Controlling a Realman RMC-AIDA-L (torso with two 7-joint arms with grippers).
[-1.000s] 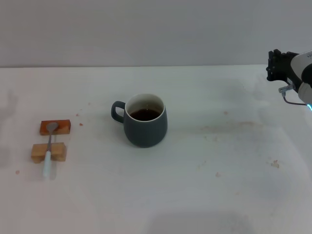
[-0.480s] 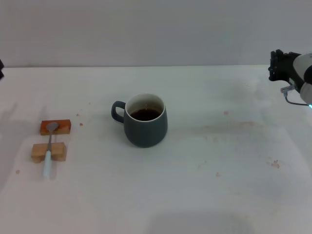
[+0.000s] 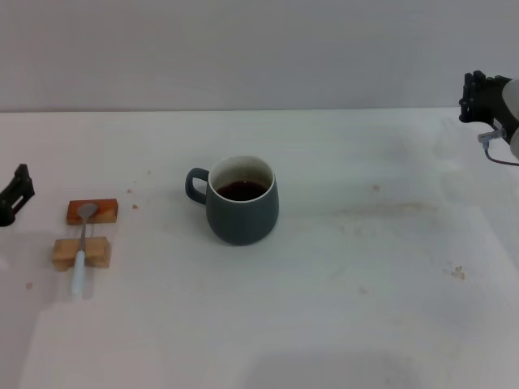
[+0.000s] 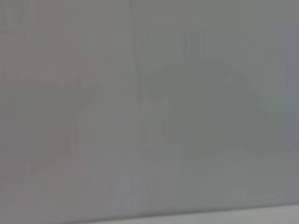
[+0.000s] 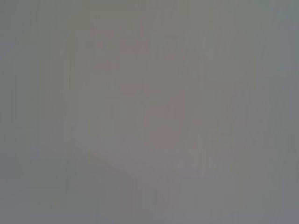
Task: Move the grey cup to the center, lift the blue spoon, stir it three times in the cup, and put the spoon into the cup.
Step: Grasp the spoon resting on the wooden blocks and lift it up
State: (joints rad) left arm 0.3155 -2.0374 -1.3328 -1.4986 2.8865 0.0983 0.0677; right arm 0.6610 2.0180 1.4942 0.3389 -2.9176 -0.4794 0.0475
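Observation:
The grey cup [image 3: 242, 200] stands near the middle of the white table [image 3: 340, 308], handle to the left, with dark brown liquid inside. The blue spoon [image 3: 81, 250] lies at the left across two small wooden blocks, its silver bowl on the far block and its light blue handle pointing toward me. My left gripper [image 3: 15, 195] shows at the left edge, left of the spoon. My right gripper [image 3: 480, 96] is at the far right edge, well away from the cup. Both wrist views show plain grey, the left one also a strip of white table at the bottom.
A reddish wooden block [image 3: 92, 211] and a pale wooden block [image 3: 80, 253] hold the spoon. Small crumbs and faint stains dot the table right of the cup. A grey wall runs behind the table.
My left gripper has come into view at the left edge, near the spoon. My right gripper has drawn back up and to the right. The cup and spoon have not moved.

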